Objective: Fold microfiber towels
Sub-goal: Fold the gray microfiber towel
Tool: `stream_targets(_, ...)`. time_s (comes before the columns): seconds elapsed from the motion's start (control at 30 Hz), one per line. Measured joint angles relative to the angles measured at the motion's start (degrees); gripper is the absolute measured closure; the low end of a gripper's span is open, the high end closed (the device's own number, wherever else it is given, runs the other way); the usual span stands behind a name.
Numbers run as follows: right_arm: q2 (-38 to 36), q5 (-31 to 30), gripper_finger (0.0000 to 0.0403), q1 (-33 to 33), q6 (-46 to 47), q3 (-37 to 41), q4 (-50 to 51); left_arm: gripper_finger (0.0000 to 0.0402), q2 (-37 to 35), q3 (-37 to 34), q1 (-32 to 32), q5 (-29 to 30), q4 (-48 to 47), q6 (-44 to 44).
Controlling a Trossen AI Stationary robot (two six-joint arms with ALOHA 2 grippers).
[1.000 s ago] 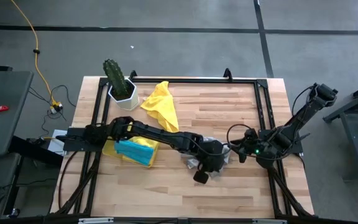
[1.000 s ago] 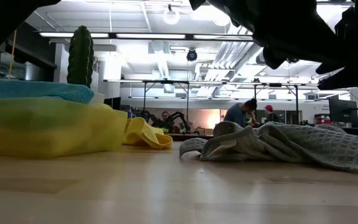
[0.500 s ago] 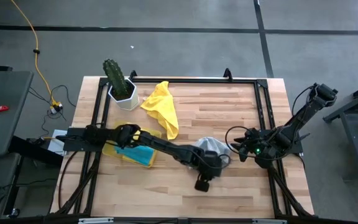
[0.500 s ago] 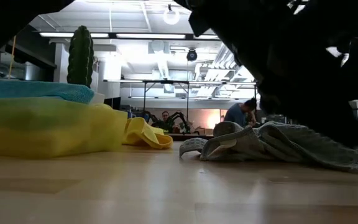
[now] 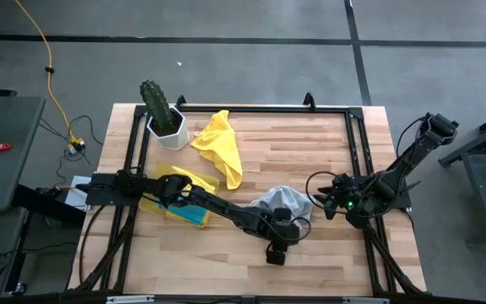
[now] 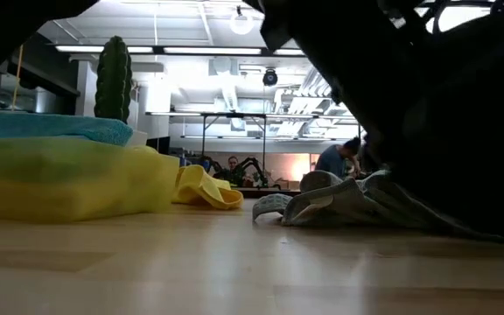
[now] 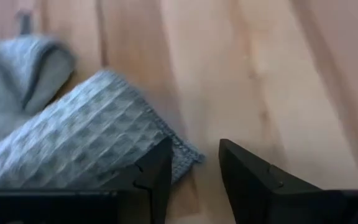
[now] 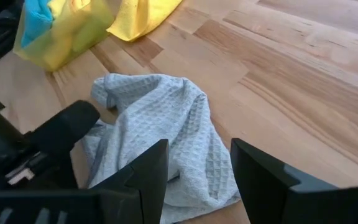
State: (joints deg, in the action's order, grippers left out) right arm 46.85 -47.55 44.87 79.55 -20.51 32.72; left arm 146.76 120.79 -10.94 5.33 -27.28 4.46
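- Since a second ago the left arm has come down close to the table top, and its left gripper (image 7: 194,168), then over the grey towel (image 5: 281,203), now sits just off that cloth's near corner with its fingers parted and nothing between them.
- The grey towel is a soft waffle-weave cloth with a stitched hem, lying rumpled in loose folds on the pale butcher-block table (image 5: 327,143), right of centre; one corner lies flat by the left fingers.
- The right gripper (image 8: 199,163) waits at the table's right side, its fingers spread and empty, facing the grey towel.
- A smooth, bright yellow towel (image 5: 219,143) lies crumpled toward the far side.
- At the left, a translucent yellow tray (image 6: 59,179) holds a turquoise towel (image 6: 51,128) on top.
- A ribbed green cactus (image 5: 155,101) stands in a white faceted pot (image 5: 169,133) at the far left corner.
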Motion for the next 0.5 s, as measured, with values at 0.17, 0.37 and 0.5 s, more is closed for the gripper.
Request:
stream_targets(0.17, -0.1, 0.6, 0.0237, 0.0, 0.1, 0.0, -2.8, 0.0316, -0.3, 0.1, 0.4, -0.4, -4.3, 4.9)
stream_targets(0.37, -0.1, 9.8, 0.0237, 0.1, -5.6, 0.0, -6.0, 0.0391, -3.2, 0.4, 1.3, -4.2, -11.2, 5.9)
stream_targets(0.5, 0.4, 19.8, 0.0237, 0.1, -12.5, 0.0, -6.5, 0.0398, -9.5, 0.4, 2.6, -4.1, -15.4, 3.6)
